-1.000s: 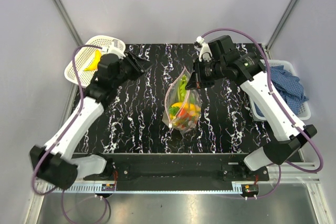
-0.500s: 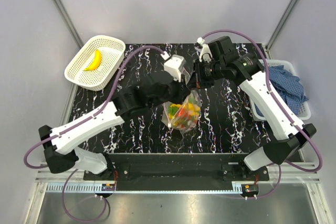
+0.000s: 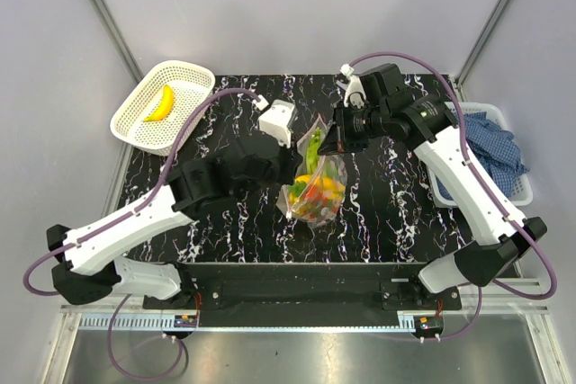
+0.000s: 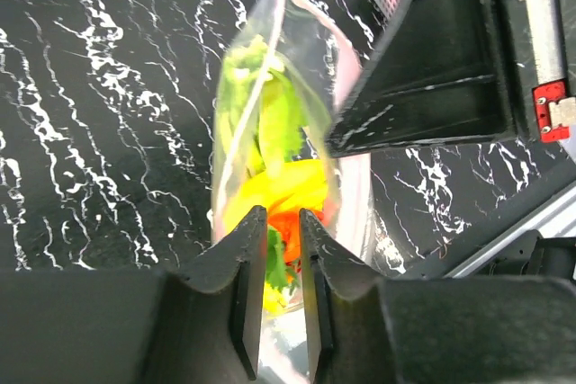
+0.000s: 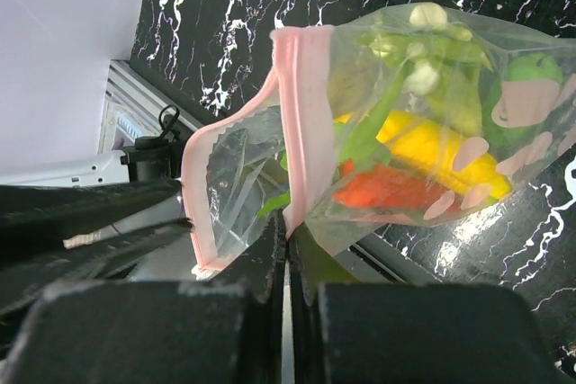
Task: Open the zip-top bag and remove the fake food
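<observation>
holding the zip-top bag (image 3: 315,182) up at centre frame
pinching its zip strip tight in the right gripper (image 3: 338,143), long axis running top to bottom; hovering the left gripper (image 4: 279,218) at its left, fingers narrowly apart over the fake food (image 5: 423,146), grip unclear; leaving the basket (image 3: 200,87) well apart, upper left.
</observation>
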Tool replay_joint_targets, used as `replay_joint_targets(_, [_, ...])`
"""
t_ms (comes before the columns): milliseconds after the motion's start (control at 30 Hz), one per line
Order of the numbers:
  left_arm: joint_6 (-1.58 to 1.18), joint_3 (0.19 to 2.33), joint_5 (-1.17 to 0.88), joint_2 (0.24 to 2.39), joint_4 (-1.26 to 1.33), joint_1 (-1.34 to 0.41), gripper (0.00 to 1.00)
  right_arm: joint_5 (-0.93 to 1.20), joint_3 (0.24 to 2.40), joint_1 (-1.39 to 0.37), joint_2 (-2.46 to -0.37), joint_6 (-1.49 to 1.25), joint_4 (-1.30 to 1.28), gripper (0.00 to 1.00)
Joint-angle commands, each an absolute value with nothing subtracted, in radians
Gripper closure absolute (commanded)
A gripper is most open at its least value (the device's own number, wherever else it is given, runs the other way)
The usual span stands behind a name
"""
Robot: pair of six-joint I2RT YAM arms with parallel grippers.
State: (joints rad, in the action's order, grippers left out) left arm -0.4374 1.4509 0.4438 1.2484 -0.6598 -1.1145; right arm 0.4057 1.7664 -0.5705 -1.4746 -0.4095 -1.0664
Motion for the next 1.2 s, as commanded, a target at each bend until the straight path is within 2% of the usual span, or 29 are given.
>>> replay_joint_targets(0, [-0.422, 1.445, 0.476, 1.242, -0.646, -1.117, 0.78, 0.423, 1.761, -0.572, -1.442, -0.420, -1.032, 1.00])
replay_joint_targets(100, [-0.428, 1.451, 0.427, 1.265, -0.643, -1.117, 0.85, 0.428, 1.755, -0.574, -1.442, -0.420, -1.026, 1.00])
replay_joint_targets(333, [-0.446, 1.427, 0.379, 1.307, -0.649, -1.118, 0.87, 0.433, 1.746, -0.574, -1.436, -0.428, -1.023, 1.00])
replay_joint_targets(800, [-0.495, 1.459, 0.298, 1.396, -0.842, -1.118, 0.77, 0.434, 1.733, -0.574, -1.428, -0.433, -1.011, 1.00])
replay_joint_targets(967, [-0.496, 1.467, 0.314, 1.408, -0.876, -1.123, 0.67, 0.434, 1.732, -0.574, -1.425, -0.436, -1.006, 1.00])
replay_joint_targets(1167, [-0.492, 1.463, 0.334, 1.419, -0.896, -1.126, 0.67, 0.439, 1.729, -0.572, -1.425, -0.440, -1.002, 1.00])
